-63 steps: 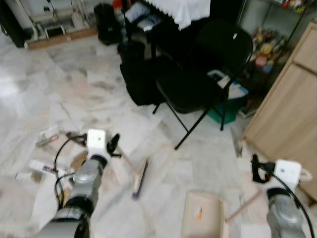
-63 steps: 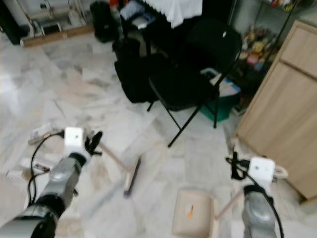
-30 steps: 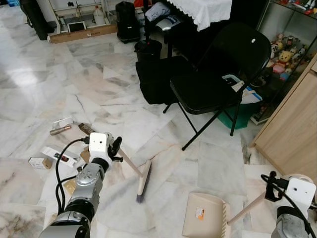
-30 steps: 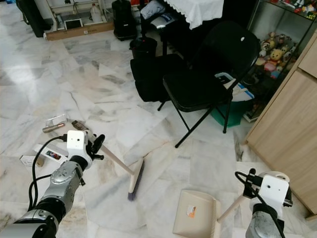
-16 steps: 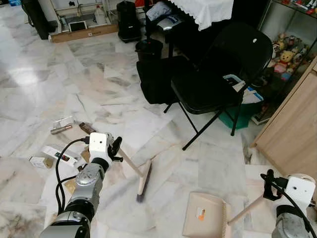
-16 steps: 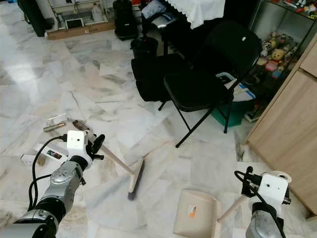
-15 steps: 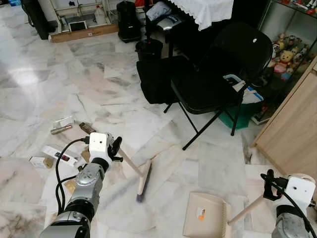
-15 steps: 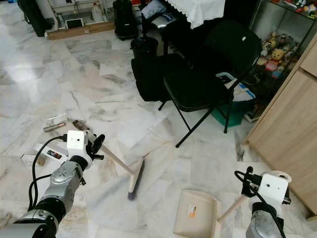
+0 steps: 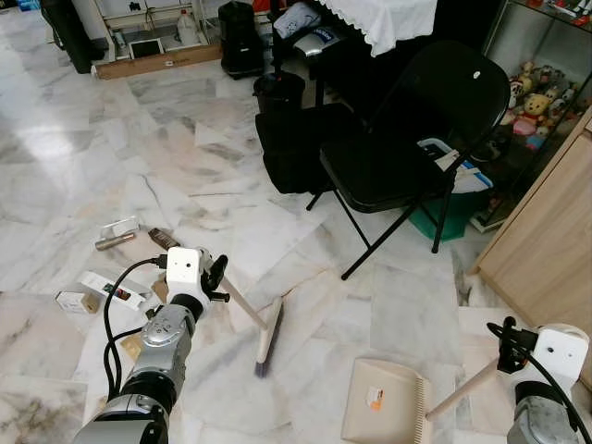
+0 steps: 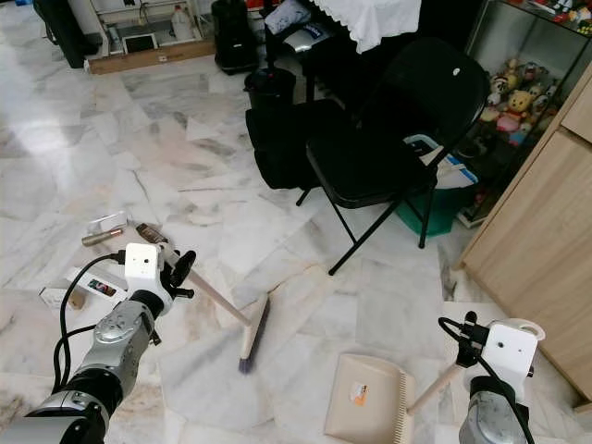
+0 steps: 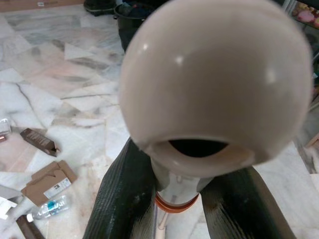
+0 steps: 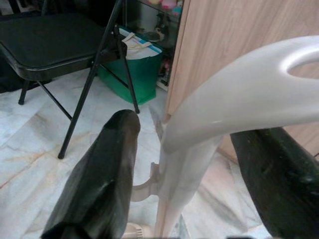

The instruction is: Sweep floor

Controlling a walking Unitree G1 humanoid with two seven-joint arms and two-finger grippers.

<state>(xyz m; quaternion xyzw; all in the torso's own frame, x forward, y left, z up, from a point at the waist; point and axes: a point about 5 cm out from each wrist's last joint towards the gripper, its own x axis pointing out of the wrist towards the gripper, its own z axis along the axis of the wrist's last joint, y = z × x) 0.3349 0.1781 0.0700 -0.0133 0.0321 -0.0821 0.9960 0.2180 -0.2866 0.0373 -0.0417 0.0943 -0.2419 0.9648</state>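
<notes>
Left pincer (image 9: 216, 274) clamped low ahead; right pincer (image 10: 467, 340) open, lower right.

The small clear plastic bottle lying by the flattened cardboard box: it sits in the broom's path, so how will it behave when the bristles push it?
The small clear plastic bottle lies on its side on smooth marble, so it will probably roll or skid ahead rather than stay put. It looks light, so a gentle push should move it. The flattened cardboard box beside it would likely slide flat instead.

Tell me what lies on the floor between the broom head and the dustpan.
Nothing: in the left eye view the marble floor between the broom head and the dustpan is bare.
</notes>
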